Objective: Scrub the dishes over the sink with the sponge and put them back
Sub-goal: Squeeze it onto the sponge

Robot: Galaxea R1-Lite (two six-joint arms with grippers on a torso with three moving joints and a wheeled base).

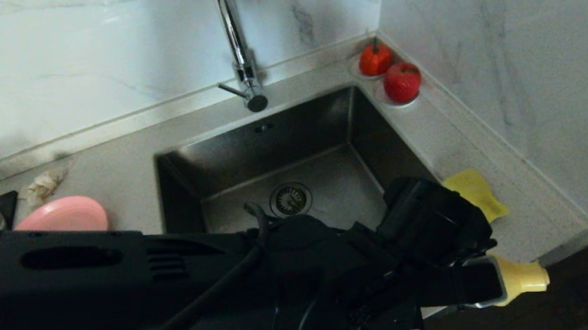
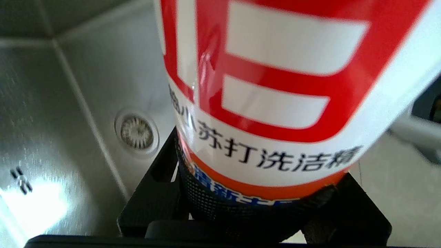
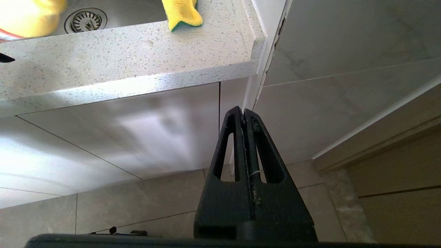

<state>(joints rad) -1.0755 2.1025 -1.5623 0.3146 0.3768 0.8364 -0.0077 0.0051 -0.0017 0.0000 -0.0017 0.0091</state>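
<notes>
Left end effector (image 2: 255, 206) first: we have it part-way open and clamped on a detergent bottle (image 2: 268, 86), white with a red label, whose yellow cap (image 1: 522, 277) pokes out past the counter's front edge in the head view. We judge the bottle is held near the sink (image 1: 268, 151) so soap can be brought to the washing, though no dish is in the basin.

Going down in size, the sink sits bare with its drain strainer (image 1: 290, 198) showing. The counter (image 1: 110, 172) around it carries the pink plate (image 1: 66, 215) on the left, well apart from the basin, so scrubbing has not begun. We cannot see the bowl. The sponge (image 1: 475, 191) lies on the counter just right of the sink, untouched.

Our right end effector (image 3: 244, 119) hangs below the counter with fingers pressed together, holding nothing.
</notes>
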